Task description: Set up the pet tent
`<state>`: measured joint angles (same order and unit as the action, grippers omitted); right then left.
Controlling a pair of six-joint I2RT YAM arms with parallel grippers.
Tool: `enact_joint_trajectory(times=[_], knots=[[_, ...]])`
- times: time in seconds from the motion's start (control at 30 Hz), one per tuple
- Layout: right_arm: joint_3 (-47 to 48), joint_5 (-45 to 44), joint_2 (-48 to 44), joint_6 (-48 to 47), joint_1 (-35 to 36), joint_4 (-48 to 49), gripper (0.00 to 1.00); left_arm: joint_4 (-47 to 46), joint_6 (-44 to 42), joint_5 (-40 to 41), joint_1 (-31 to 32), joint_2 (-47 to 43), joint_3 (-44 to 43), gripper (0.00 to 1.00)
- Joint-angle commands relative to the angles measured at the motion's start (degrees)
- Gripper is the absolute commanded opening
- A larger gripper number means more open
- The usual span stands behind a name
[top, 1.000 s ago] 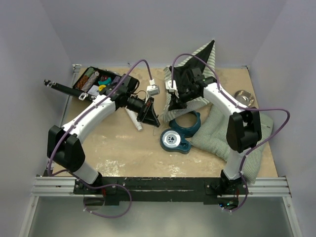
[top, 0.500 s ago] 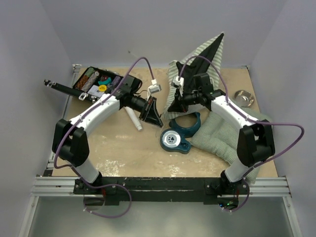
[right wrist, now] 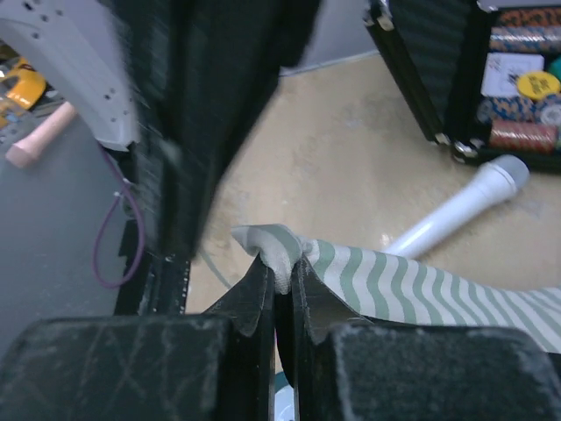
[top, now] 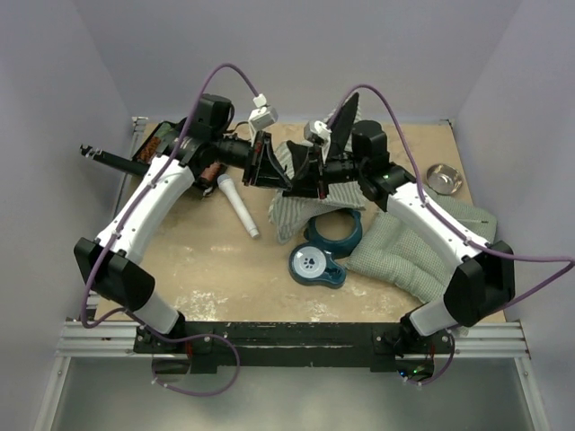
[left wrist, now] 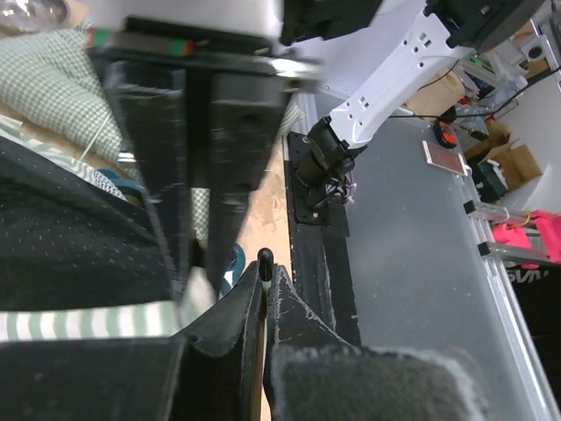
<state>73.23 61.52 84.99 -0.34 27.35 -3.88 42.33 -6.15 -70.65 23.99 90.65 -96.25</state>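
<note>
The right gripper (right wrist: 281, 267) pinches a striped fold of the pet tent (right wrist: 394, 289), which hangs between and just under both grippers, while the left gripper (left wrist: 266, 285) is clamped on a thin pole (left wrist: 263, 263), apparently to stretch the fabric open.

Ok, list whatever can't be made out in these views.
Left wrist: the pole below its tip, hidden inside the left gripper; the dark shape above it, blurred.
Right wrist: the black case, cut off by the right edge; the pet tent hem, pinched inside the right gripper.
Top view: the case's contents, under the left arm.
</note>
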Motion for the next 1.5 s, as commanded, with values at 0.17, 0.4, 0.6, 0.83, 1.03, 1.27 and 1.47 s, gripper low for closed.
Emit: enact_joint_trajectory(times=[0.17, 0.4, 0.6, 0.83, 1.03, 1.27, 1.47], knots=[[6.3, 5.9, -6.5, 22.5, 1.8, 26.9, 0.0, 13.8, -5.0, 4.9, -0.9, 2.6, 6.0, 0.0], [5.0, 5.0, -5.3, 35.7, 0.9, 41.1, 0.0, 12.2, -5.0, 5.5, -1.4, -2.8, 17.8, 0.0], [3.9, 5.0, -5.6, 37.2, 0.6, 41.6, 0.0, 12.7, -4.7, 4.1, -3.9, -3.7, 22.1, 0.0], [4.2, 4.2, -5.3, 37.7, -0.3, 41.8, 0.0, 12.6, -5.3, 4.2, -4.0, -4.3, 23.8, 0.0], [3.8, 3.2, -4.4, 38.0, -0.3, 42.1, 0.0, 12.1, -5.4, 4.1, -2.7, -4.3, 21.7, 0.0], [3.3, 2.2, -4.1, 38.5, -0.2, 42.1, 0.0, 10.6, -4.0, 4.7, -1.1, -3.9, 21.5, 0.0], [2.3, 2.6, -4.7, 38.1, -0.2, 42.2, 0.0, 9.5, -3.0, 5.2, -0.9, -3.4, 19.9, 0.0]])
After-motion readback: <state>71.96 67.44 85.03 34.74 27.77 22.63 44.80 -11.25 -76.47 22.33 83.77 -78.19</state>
